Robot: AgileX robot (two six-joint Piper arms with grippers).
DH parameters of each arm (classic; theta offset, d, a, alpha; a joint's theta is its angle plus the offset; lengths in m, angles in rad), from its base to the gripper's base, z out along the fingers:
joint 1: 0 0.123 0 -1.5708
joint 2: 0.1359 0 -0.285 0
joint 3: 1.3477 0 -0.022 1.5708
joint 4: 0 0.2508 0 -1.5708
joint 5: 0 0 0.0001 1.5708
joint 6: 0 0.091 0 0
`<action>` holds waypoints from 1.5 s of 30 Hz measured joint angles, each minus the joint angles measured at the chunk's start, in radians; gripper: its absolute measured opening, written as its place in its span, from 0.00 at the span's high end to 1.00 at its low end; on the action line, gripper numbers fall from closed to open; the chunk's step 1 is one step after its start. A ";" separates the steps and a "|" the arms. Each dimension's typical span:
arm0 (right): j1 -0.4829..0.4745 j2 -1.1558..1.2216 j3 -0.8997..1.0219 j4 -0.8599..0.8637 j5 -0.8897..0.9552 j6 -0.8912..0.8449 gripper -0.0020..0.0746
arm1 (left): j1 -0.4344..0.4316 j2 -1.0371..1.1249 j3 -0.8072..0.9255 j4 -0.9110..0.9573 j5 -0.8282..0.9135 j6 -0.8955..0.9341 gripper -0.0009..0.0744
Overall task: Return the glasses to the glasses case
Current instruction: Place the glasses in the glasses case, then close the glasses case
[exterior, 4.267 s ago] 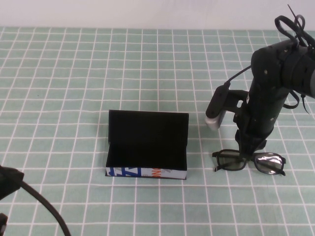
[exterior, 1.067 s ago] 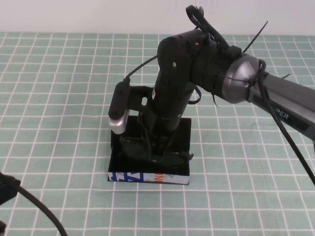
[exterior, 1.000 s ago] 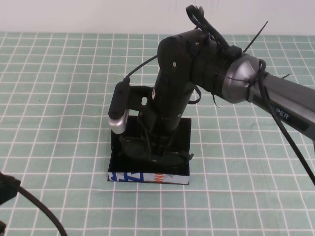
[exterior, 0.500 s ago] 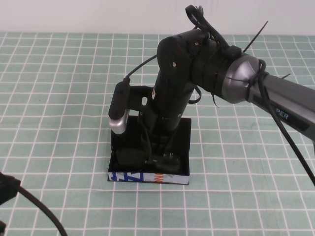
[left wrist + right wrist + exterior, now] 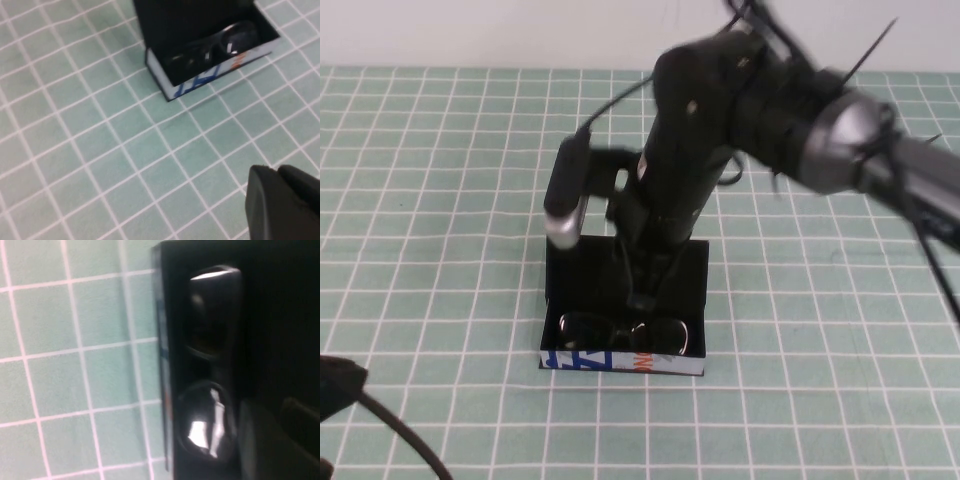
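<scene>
The black glasses (image 5: 624,333) lie inside the open glasses case (image 5: 620,361), along its white printed front edge, lenses up. My right gripper (image 5: 642,298) hangs just above the case's inside, behind the glasses, nearly shut and holding nothing. In the right wrist view the glasses (image 5: 207,365) lie against the case's front wall (image 5: 162,340) and the right gripper (image 5: 277,412) is apart from them. My left gripper (image 5: 277,172) is shut and empty over the mat, near the table's front left. From there the case (image 5: 210,80) shows with the glasses (image 5: 215,45) in it.
The table is covered by a green mat with a white grid (image 5: 440,200). The case's lid stands up at its back, behind my right arm (image 5: 700,150). A cable and part of the left arm (image 5: 340,385) show at the front left corner.
The right gripper brought the glasses from the right of the case into it, let go of them, and has now risen a little. The left arm has not moved.
</scene>
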 joint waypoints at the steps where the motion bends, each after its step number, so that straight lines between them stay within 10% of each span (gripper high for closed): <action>1: 0.000 -0.017 -0.002 -0.009 -0.002 0.022 0.93 | 0.000 0.002 0.003 -0.015 -0.002 0.029 0.99; 19: -0.172 -0.059 -0.018 0.061 -0.312 0.580 0.99 | 0.000 0.437 0.295 -0.773 -0.439 0.757 0.99; 31: -0.225 0.085 -0.018 0.271 -0.340 0.600 0.99 | 0.000 0.820 0.295 -1.307 -0.491 1.257 0.99; 45: -0.225 0.134 -0.018 0.292 -0.332 0.550 0.99 | 0.000 0.932 0.272 -1.461 -0.571 1.385 0.99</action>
